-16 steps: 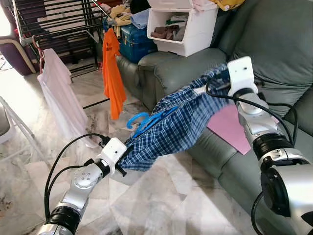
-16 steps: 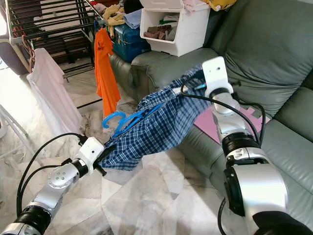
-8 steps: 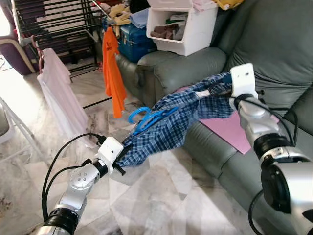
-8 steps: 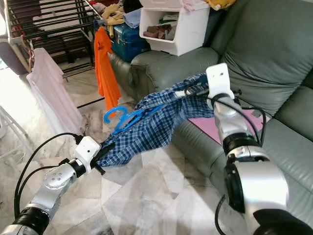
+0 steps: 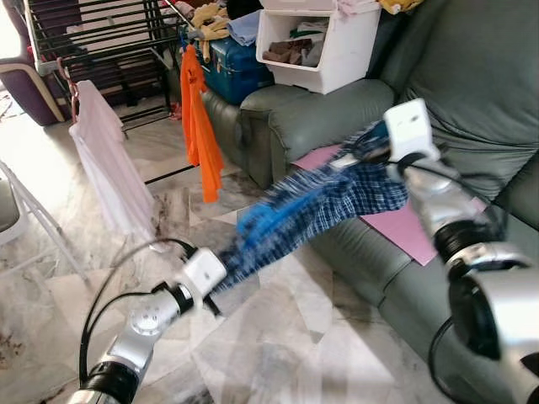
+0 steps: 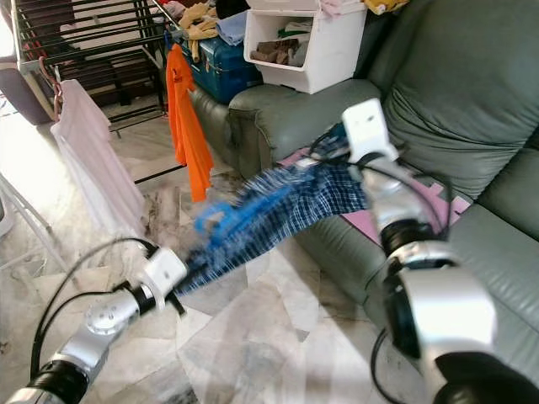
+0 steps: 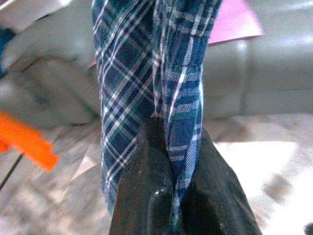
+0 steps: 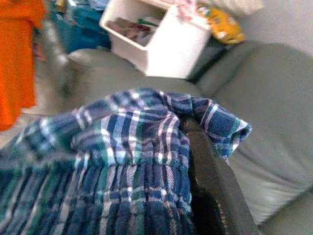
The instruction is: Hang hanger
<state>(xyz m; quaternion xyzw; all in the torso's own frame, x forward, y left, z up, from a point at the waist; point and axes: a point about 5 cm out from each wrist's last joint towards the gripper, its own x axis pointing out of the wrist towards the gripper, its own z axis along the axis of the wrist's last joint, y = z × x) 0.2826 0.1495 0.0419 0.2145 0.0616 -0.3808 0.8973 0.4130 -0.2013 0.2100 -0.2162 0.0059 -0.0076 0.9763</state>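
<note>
Both silver arms reach forward and stretch a blue plaid shirt (image 5: 337, 206) between them above the marble floor (image 5: 286, 337), in front of a grey-green sofa (image 5: 472, 76). The left gripper (image 7: 168, 161), low and near, has its black fingers (image 7: 146, 186) closed on the shirt's lower edge, the cloth pinched in the seam between them. The right gripper (image 8: 195, 147), raised farther off over the sofa seat, holds the shirt's other end, plaid fabric bunched against one dark finger (image 8: 210, 186). A blue hanger (image 5: 261, 223), blurred, sits in the shirt about midway between the two grippers, nearer the left one. A pink sheet (image 5: 413, 231) lies on the sofa seat under the right arm. On the far left, an orange shirt (image 5: 198, 126) and a white shirt (image 5: 105, 160) hang from a drying rack (image 5: 93, 34). No writing is legible.
</note>
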